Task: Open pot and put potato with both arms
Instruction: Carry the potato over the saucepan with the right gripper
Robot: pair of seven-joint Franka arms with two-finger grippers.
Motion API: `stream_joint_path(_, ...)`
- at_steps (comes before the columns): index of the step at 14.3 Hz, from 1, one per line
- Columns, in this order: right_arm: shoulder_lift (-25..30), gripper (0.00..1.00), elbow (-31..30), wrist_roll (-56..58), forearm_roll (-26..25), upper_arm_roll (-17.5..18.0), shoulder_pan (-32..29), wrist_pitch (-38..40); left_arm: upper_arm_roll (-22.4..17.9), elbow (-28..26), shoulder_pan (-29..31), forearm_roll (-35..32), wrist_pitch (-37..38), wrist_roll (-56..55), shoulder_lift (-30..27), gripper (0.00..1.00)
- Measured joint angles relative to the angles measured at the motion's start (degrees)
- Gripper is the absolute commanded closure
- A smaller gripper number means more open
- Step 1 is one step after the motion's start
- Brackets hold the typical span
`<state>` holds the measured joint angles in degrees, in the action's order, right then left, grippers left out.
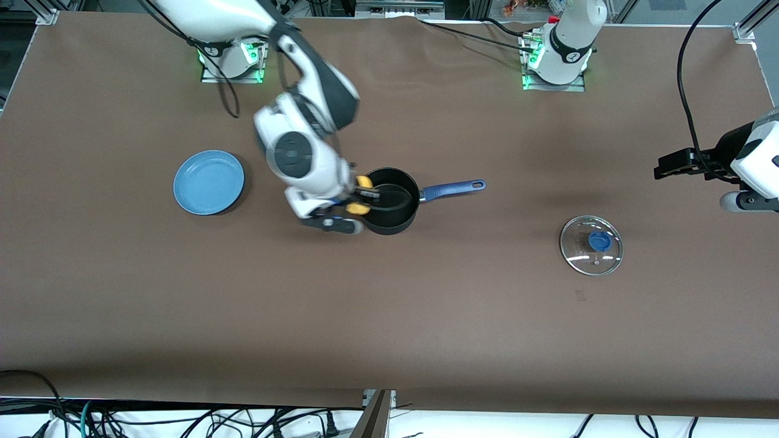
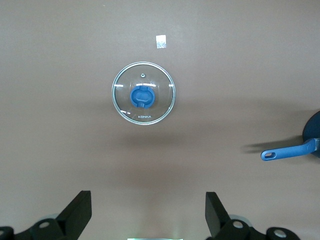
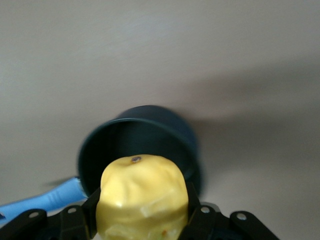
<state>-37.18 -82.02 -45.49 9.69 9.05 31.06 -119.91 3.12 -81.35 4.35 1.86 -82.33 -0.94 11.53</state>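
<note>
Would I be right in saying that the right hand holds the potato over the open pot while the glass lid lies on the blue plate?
Not quite: the glass lid lies on the bare table, toward the left arm's end, apart from the blue plate, as the front view shows. The right hand does hold the potato over the open pot.

The brand name KONKA is printed in white on the round glass lid (image 2: pixel 143 93), near its rim.

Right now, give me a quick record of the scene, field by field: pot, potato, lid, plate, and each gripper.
pot: uncovered, upright on the table
potato: held over the pot's rim
glass lid: flat on the table, toward the left arm's end
blue plate: empty, toward the right arm's end
right gripper: shut on the potato
left gripper: open, above the table near the lid
</note>
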Motion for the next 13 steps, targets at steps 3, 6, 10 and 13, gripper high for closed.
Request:
stream_joint_path(3, -5.60, 0.65, 0.75, -3.16, -4.47, -0.17, 4.00, -5.38, 0.00, 0.02, -0.01, 0.00, 0.00, -0.96, 0.01, 0.00)
stream_joint_path(6, -9.19, 0.65, 0.96, -4.51, -8.28, -0.25, 5.08, -7.73, -0.01, 0.02, -0.01, 0.00, 0.00, -1.19, 0.03, 0.00)
stream_joint_path(10, -10.69, 0.00, 1.02, -4.64, -9.47, -0.31, 5.28, -7.96, -0.01, 0.02, -0.01, 0.00, 0.00, -1.20, 0.05, 0.00)
stream_joint_path(13, -11.09, 0.00, 1.09, -4.64, -9.63, -0.31, 5.52, -8.02, -0.02, 0.02, -0.01, 0.00, 0.00, -1.20, 0.05, 0.00)
